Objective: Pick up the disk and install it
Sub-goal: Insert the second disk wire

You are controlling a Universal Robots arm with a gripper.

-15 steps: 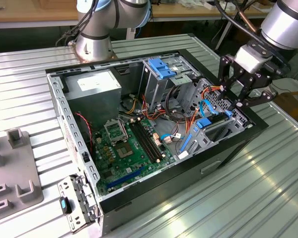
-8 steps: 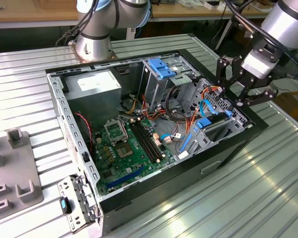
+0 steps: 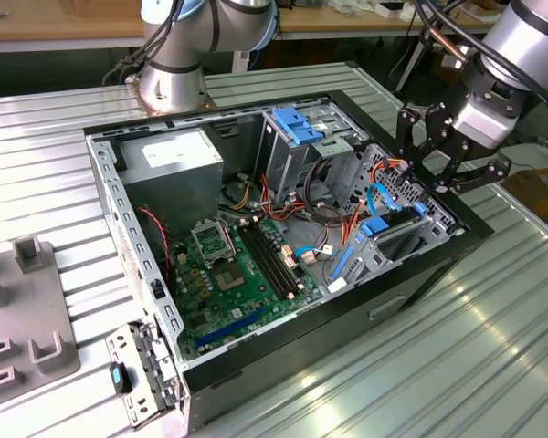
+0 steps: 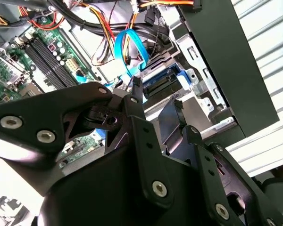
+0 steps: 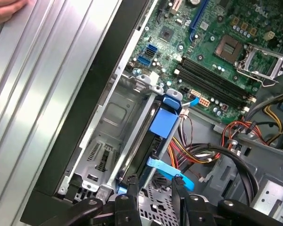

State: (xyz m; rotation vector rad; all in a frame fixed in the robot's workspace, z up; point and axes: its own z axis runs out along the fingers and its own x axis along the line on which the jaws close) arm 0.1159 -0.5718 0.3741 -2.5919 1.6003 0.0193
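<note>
The disk [image 3: 397,234] stands on edge in the drive cage at the case's front corner, on the exterior view's right, framed by blue rails. In the first wrist view the disk [image 5: 153,141] is seen edge-on, with a blue tab at its inner end. In the second wrist view the disk [image 4: 159,86] shows its connector end. My gripper [image 3: 429,178] hangs just above the cage and is open. Its black fingers [image 5: 131,190] are spread to either side of the disk's end without touching it. In the second wrist view the gripper [image 4: 158,101] covers part of the cage.
The open computer case [image 3: 420,278] lies on a ribbed metal table [image 3: 457,365]. Inside are a green motherboard [image 3: 237,274], a grey power-supply box [image 3: 173,164], a bare blue bracket [image 3: 297,123] and loose cables [image 3: 365,196]. Another arm's base [image 3: 172,78] stands behind. A grey fixture [image 3: 18,319] sits on the exterior view's left.
</note>
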